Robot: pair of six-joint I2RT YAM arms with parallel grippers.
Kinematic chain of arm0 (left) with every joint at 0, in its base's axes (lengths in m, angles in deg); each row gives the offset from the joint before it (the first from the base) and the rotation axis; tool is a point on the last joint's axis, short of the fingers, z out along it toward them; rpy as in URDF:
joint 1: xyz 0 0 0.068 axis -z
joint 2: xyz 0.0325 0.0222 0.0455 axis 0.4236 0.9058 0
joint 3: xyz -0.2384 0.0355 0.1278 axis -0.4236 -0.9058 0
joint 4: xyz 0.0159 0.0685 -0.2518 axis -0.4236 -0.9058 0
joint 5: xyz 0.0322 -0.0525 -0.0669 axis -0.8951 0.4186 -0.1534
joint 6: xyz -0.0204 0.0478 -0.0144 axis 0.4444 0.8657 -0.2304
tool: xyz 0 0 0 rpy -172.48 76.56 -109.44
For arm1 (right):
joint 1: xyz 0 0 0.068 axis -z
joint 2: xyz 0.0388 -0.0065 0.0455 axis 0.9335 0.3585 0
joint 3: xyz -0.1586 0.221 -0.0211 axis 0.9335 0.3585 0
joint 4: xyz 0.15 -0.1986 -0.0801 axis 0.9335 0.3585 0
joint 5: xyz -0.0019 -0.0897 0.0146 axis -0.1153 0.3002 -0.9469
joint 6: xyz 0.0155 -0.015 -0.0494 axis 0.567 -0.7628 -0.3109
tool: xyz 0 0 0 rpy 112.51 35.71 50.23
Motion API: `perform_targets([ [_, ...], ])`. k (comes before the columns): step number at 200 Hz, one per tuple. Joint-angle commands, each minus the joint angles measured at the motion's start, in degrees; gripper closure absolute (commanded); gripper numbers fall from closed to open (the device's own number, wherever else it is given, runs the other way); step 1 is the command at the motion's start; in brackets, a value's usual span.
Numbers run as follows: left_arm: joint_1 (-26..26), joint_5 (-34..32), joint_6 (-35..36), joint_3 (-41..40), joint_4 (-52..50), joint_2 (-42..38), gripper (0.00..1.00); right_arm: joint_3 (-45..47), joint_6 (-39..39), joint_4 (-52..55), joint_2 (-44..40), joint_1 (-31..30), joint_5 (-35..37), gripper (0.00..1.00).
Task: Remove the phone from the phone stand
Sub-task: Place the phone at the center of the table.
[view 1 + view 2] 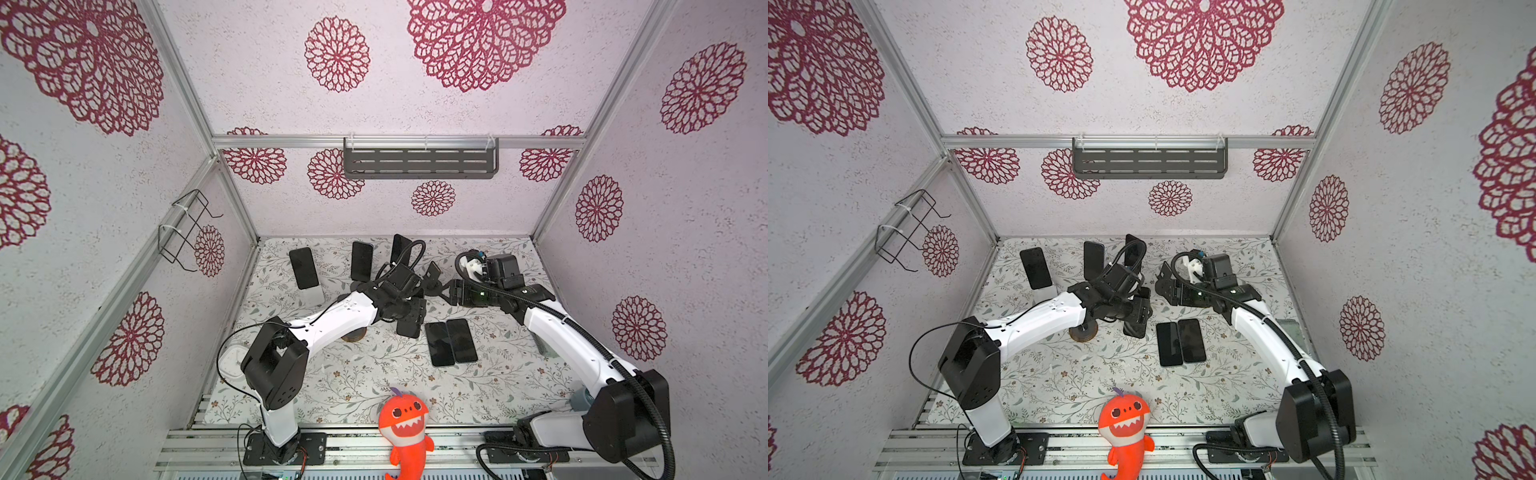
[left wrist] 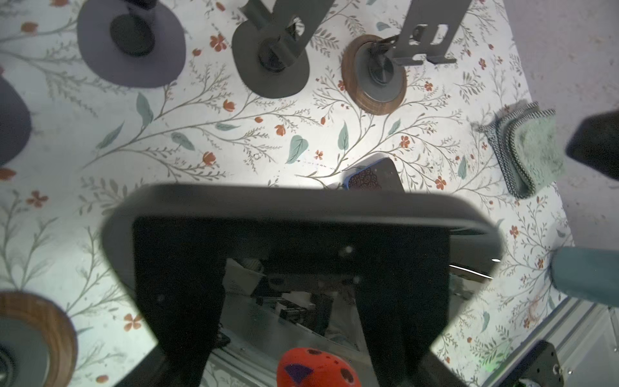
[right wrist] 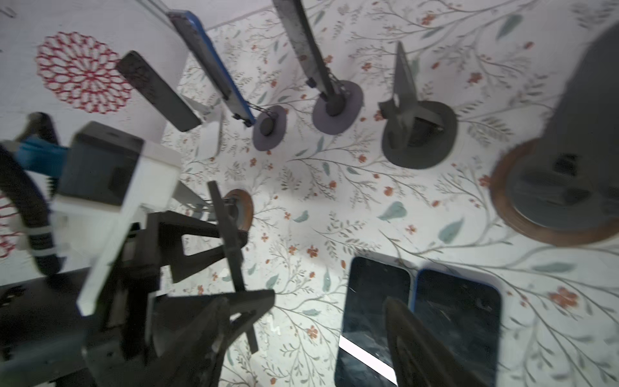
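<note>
Presently we judge the lift-off step complete and the set-down step in hand. The left claw [image 2: 291,234] is clamped across the black, round-cornered slab phone [image 1: 409,330]. We see the phone clear of the stands, above the floral-print worktop [image 1: 353,382] and near two dark phones lying flat side by side [image 1: 451,343]. The right claw [image 1: 449,293] stands with its jaws apart and empty, just beside an empty black round-based phone stand [image 1: 433,272]. We cannot tell which stand the phone left. In our judgement the next move calls for lowering the phone flat onto bare worktop, clear of the flat pair, then parting the left claw.
</note>
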Motion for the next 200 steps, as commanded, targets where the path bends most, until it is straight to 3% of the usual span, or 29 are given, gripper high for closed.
perform_targets([
  [1, 1.4, -1.9, -13.1, 0.4, 1.5, 1.2, 0.58, 2.4, 1.7, 2.3, -4.0, 0.6, 9.8, 0.24],
  [43, 3.2, -2.3, -20.7, 1.7, -1.4, 6.5, 0.60, 8.3, 1.8, 2.4, -9.5, 2.0, 14.5, 0.24],
  [95, 4.2, -2.9, -22.5, 5.3, -8.2, 12.2, 0.59, 11.9, 1.1, 2.4, -12.6, 4.7, 14.3, 0.24],
  [146, 4.4, -0.3, -22.2, 5.5, -7.4, 13.9, 0.48, 12.8, 0.4, 1.4, -12.0, 5.5, 14.4, 0.24],
  [200, 4.5, 3.2, -21.6, 4.5, -7.8, 15.9, 0.29, 14.6, 0.3, 1.1, -11.9, 5.6, 16.8, 0.24],
])
